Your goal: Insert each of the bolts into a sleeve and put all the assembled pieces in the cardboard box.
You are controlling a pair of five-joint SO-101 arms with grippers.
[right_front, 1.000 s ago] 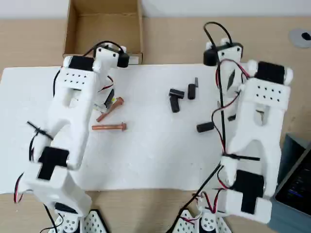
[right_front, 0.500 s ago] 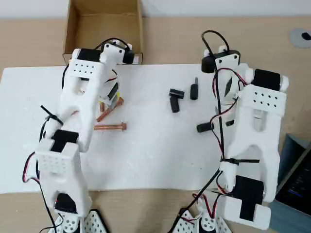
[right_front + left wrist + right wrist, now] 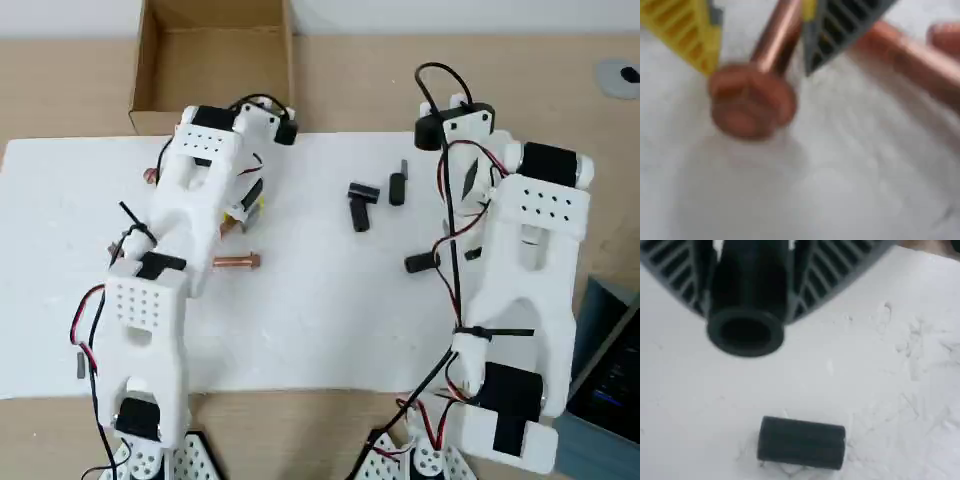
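The left gripper point(image 3: 757, 57) is open around a copper bolt's shank, head just beyond the jaws. A second bolt point(image 3: 910, 55) lies beside it. The right gripper point(image 3: 747, 285) holds a black sleeve point(image 3: 745, 332), with a spare sleeve point(image 3: 801, 442) loose just past it. Likely risk: the bolt pivots in the grip and misses the bore. The box point(image 3: 145, 60) sits beyond the left gripper. No writing is legible.

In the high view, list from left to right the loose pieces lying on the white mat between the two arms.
First the loose copper bolt → two black sleeves close together → farther black sleeve → nearer black sleeve.
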